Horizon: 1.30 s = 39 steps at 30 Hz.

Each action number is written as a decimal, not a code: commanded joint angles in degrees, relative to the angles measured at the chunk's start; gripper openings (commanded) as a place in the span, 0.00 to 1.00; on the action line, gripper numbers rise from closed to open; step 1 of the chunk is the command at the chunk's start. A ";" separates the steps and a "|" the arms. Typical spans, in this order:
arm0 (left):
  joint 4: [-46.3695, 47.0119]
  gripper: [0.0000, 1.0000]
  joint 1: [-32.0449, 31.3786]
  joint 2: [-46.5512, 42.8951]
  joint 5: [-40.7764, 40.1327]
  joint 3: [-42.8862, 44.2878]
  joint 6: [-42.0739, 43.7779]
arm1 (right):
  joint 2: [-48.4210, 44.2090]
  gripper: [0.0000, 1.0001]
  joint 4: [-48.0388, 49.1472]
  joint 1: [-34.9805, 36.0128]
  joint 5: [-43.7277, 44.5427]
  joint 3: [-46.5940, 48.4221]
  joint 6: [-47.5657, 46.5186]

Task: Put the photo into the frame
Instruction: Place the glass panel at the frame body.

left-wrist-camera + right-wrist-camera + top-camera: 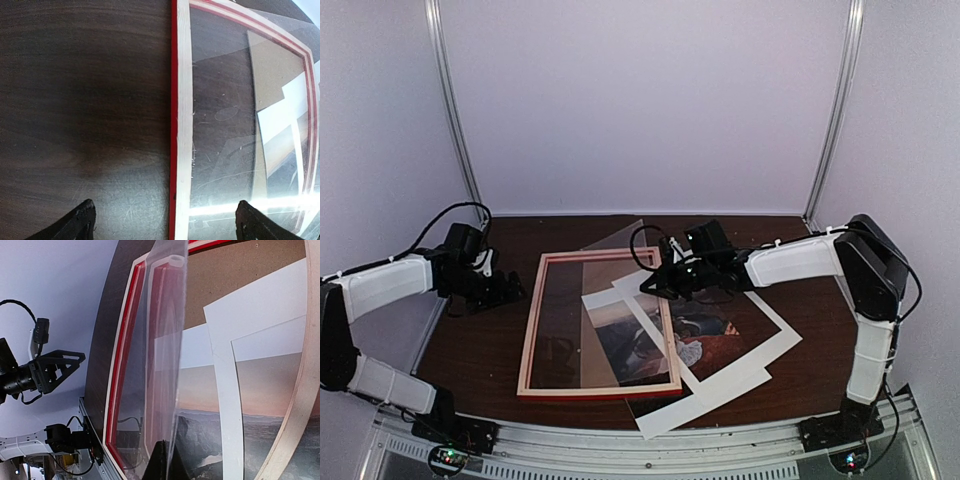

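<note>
The right gripper [161, 463] pinches one clear sheet [161, 340] standing up in front of it, with one frame [533, 320], one photo [270, 405] and one brown board [240, 275] behind, while the left gripper [165, 207] is spread wide.

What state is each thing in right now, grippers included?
the frame: flat, pale back up
the photo: face up, partly under the frame
clear sheet: raised, tilted on edge
backing board: flat, beneath the photo
left gripper: open above the frame's rail
right gripper: shut on clear sheet
</note>
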 commanded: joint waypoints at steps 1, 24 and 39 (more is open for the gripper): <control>3.04 0.98 -0.54 1.32 0.46 1.81 -0.89 | -1.47 0.00 2.55 0.38 -1.18 0.32 -1.27; 4.42 0.97 -2.09 4.44 0.12 1.58 -1.78 | 3.65 0.08 -0.92 0.28 -0.17 4.05 -1.64; 4.56 0.98 -5.20 4.83 -0.09 2.88 -3.24 | 5.42 0.30 -5.49 0.32 1.56 6.65 -3.11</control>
